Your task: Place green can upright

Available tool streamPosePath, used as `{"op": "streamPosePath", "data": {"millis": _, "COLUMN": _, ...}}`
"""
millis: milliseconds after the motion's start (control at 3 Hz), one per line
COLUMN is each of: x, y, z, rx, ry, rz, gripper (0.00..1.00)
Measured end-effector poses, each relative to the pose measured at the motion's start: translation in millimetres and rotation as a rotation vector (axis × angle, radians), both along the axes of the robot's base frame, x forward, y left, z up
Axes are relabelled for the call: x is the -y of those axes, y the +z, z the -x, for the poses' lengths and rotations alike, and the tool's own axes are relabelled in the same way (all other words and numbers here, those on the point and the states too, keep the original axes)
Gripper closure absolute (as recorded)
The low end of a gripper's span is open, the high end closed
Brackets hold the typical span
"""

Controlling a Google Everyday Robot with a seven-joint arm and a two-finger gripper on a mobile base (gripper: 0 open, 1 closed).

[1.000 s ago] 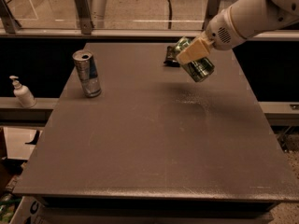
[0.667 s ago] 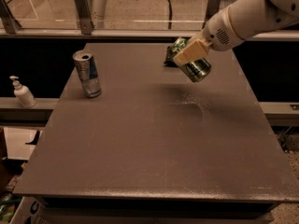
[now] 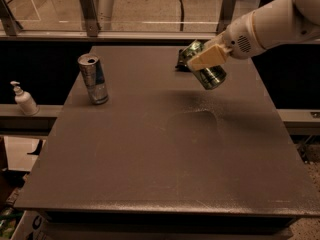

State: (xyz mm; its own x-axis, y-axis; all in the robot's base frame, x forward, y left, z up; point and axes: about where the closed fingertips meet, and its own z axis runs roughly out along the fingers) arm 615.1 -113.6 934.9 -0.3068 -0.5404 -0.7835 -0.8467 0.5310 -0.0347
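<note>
In the upper right of the frame we see the white arm's 2-finger gripper (image 3: 204, 63) clamped around the green metal drink can (image 3: 212, 77), holding it tilted above the dark table (image 3: 165, 154). Released at this angle, we judge it would topple and roll.

No text, brand or number can be read. The green can (image 3: 214, 77), clasped tilted in the gripper (image 3: 202, 64) at the upper right of the frame, shows only light and dark markings. The silver-and-blue can (image 3: 94, 79) at the upper left shows only colour patches. The white box (image 3: 30, 226) in the lower left corner bears a dark mark, cut off by the frame edge.
</note>
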Motion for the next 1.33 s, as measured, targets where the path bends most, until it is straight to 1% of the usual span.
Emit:
{"op": "streamPosePath", "data": {"millis": 333, "x": -3.4, "y": 0.3, "z": 4.4, "rx": 0.054, "ry": 0.024, "rz": -0.164, "gripper": 1.0}}
{"op": "streamPosePath", "data": {"millis": 667, "x": -6.3, "y": 1.1, "z": 4.7, "rx": 0.136, "ry": 0.059, "rz": -0.303, "gripper": 1.0}}
{"op": "streamPosePath", "data": {"millis": 1000, "x": -7.4, "y": 2.4, "z": 5.3, "rx": 0.186, "ry": 0.082, "rz": -0.374, "gripper": 1.0}}
{"op": "streamPosePath", "data": {"millis": 1333, "x": -9.4, "y": 3.2, "z": 5.9, "rx": 0.194, "ry": 0.09, "rz": -0.378, "gripper": 1.0}}
